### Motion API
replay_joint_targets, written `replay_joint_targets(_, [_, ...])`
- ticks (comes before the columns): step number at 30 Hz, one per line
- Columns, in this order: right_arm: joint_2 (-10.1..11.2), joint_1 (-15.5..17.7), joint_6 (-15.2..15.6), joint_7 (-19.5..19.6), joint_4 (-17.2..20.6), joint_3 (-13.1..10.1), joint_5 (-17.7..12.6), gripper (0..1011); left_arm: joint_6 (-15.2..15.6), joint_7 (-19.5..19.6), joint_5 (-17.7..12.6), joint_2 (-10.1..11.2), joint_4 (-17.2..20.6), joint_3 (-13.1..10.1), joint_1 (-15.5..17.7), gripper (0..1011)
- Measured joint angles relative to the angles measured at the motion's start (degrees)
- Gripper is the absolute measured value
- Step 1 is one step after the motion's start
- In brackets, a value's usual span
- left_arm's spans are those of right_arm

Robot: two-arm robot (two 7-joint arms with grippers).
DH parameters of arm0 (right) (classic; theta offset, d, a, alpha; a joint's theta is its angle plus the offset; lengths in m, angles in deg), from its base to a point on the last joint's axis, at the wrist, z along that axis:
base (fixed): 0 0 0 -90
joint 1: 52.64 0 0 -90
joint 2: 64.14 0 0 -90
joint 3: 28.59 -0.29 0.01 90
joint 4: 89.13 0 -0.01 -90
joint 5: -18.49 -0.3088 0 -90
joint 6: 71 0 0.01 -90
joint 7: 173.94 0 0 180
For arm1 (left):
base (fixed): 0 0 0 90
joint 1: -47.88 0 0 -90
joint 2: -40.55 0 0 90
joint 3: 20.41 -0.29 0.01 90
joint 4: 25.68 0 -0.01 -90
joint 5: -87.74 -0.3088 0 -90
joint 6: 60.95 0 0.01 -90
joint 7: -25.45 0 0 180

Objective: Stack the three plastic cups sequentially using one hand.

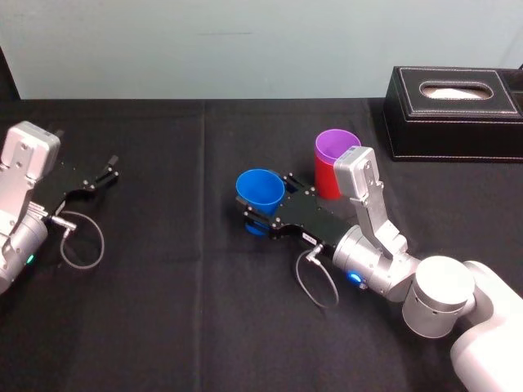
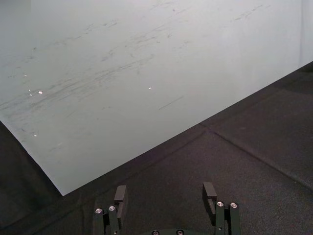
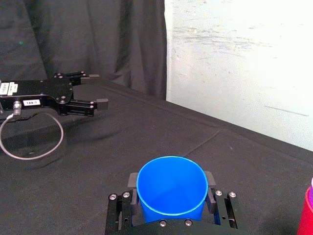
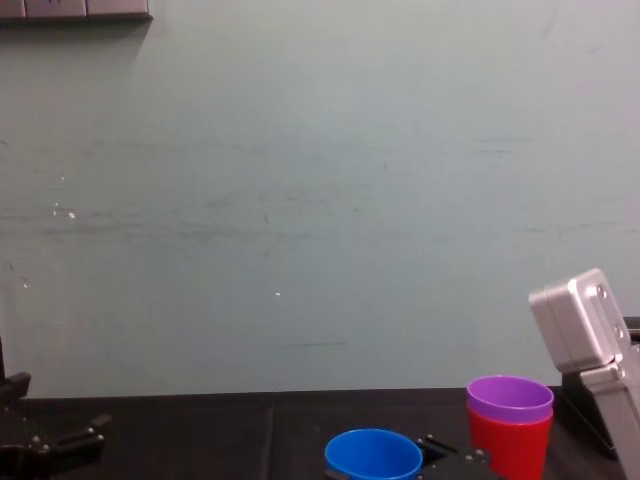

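Note:
The blue cup [image 1: 260, 192] stands upright on the black cloth at the table's middle. My right gripper [image 1: 265, 204] reaches in from the right and sits around its upper body. In the right wrist view the blue cup [image 3: 171, 188] fills the gap, with a finger pressed against each side. Just behind and to the right, the purple cup [image 1: 337, 145] is nested inside the red cup [image 1: 325, 181]; the chest view shows purple [image 4: 510, 397] over red [image 4: 510, 446]. My left gripper [image 1: 106, 173] rests open at the far left, nothing between its fingers [image 2: 120, 195].
A black stitched tissue box [image 1: 453, 110] stands at the back right corner, close behind the nested cups. Black cloth [image 1: 180, 310] covers the table, and a pale wall [image 4: 300, 200] rises behind it. A cable loop [image 1: 82, 241] hangs by the left wrist.

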Motion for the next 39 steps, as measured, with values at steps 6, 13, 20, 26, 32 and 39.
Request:
replay_joint_targets(6, [0.27, 0.16, 0.20, 0.01, 1.02, -0.08, 0.01, 758, 0.00, 0.00, 0.00, 0.00, 0.00, 0.00, 0.00, 1005])
replay_joint_targets(13, [2.02, 0.97, 2.74, 0.10, 6.35, -0.86, -0.35, 737, 0.00, 0.00, 0.00, 0.00, 0.00, 0.00, 0.00, 1005])
replay_joint_targets(20, [4.10, 1.93, 5.18, 0.00, 12.58, -1.91, -1.95, 737, 0.00, 0.00, 0.00, 0.00, 0.00, 0.00, 0.00, 1005])
replay_joint_targets(26, [5.79, 2.20, 6.83, 0.21, 16.55, -3.12, -3.29, 737, 0.00, 0.00, 0.00, 0.00, 0.00, 0.00, 0.00, 1005])
replay_joint_targets(32, [7.42, 1.85, 7.77, 0.88, 18.55, -4.97, -4.58, 736, 0.00, 0.00, 0.00, 0.00, 0.00, 0.00, 0.00, 1004])
replay_joint_targets(39, [9.22, 0.86, 8.31, 1.23, 18.94, -6.83, -5.58, 736, 0.00, 0.00, 0.00, 0.00, 0.00, 0.00, 0.00, 1005])
